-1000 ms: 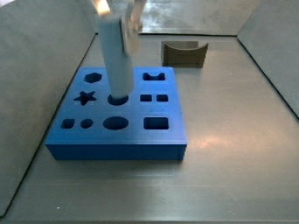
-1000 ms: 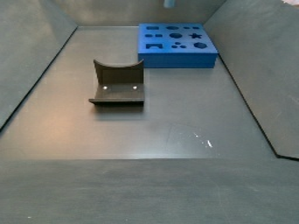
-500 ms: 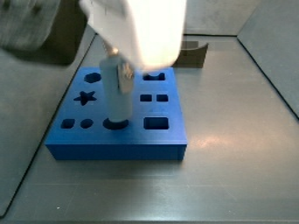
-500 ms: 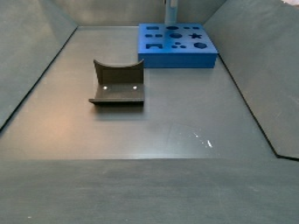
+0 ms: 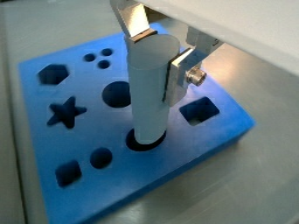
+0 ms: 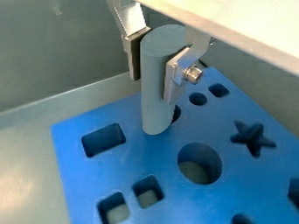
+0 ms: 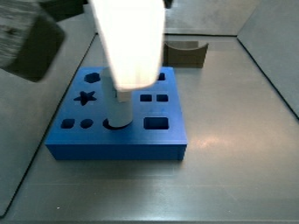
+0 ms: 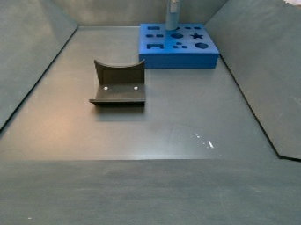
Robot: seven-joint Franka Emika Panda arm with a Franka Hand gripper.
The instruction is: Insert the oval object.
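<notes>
The oval object point(image 5: 149, 87) is a pale grey upright peg, and it also shows in a wrist view point(image 6: 158, 83). My gripper point(image 5: 160, 52) is shut on its upper part, with silver fingers point(image 6: 176, 70) pressing on two sides. The peg stands upright over the blue block point(image 5: 222, 131), and its lower end is at the mouth of a dark rounded hole point(image 5: 131, 140) in the block's front row. In a side view the peg point(image 7: 117, 109) meets that hole under the blurred white arm point(image 7: 128, 39). In a side view point(image 8: 172, 16) it stands over the far block point(image 8: 179, 54).
The blue block has several other shaped holes, including a star point(image 5: 66, 112), a round one point(image 5: 114, 93) and squares point(image 5: 198, 108). The brown fixture point(image 8: 118, 83) with a curved notch stands apart on the grey floor. Grey walls point(image 8: 253, 79) close in the floor.
The gripper has lowered the peg from above the block to the front-row hole. The arm has come down lower over the block.
</notes>
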